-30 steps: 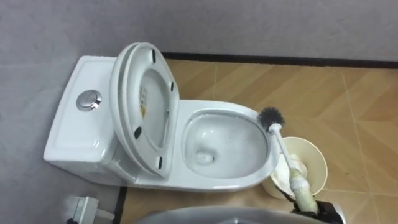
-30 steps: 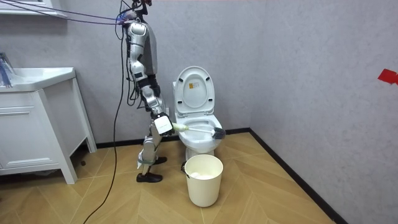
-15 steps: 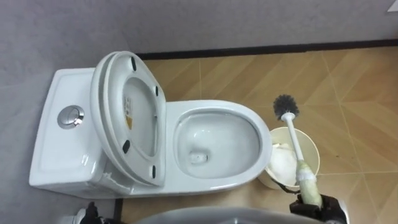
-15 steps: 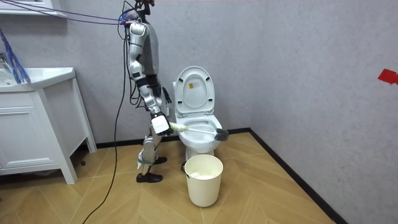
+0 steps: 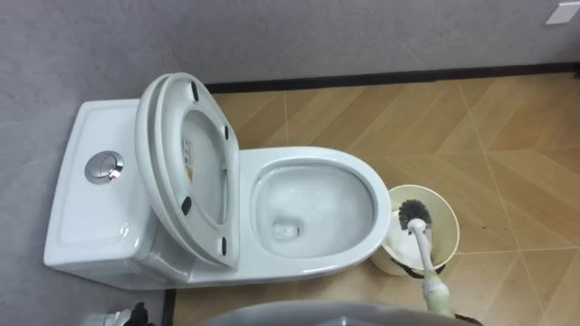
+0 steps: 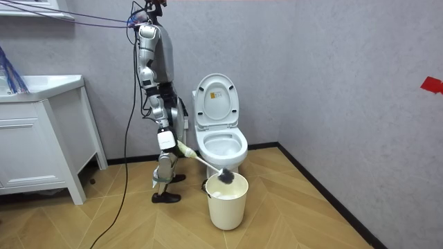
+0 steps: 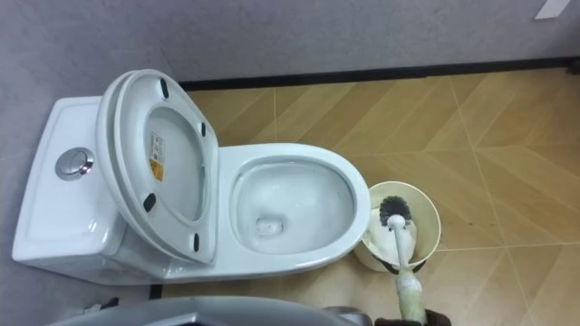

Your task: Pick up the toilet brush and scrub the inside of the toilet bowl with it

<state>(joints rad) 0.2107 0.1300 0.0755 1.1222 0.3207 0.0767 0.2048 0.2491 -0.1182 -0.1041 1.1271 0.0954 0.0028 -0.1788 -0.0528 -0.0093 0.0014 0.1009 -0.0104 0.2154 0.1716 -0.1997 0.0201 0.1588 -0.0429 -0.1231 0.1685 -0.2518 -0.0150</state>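
Observation:
The white toilet (image 5: 313,213) stands against the grey wall with its seat and lid (image 5: 186,163) raised and its bowl open. The toilet brush (image 5: 412,215) has a dark bristle head and a white handle. Its head hangs just inside the mouth of the cream waste bin (image 5: 455,226), to the right of the bowl. My right hand (image 6: 166,140) is shut on the brush's handle, low at my right side, with the handle sloping down to the bin (image 6: 226,204). The hand's dark edge (image 7: 408,320) shows at the bottom of the right eye view.
The bin holds a white liner or paper. A white cabinet with a basin (image 6: 41,138) stands at the room view's left, behind me. Wooden floor (image 5: 507,136) lies open to the right of the toilet. I stand beside the toilet's front.
The brush head has swung away from over the bowl's front rim and come down into the bin's mouth. My right arm has lowered and drawn back.

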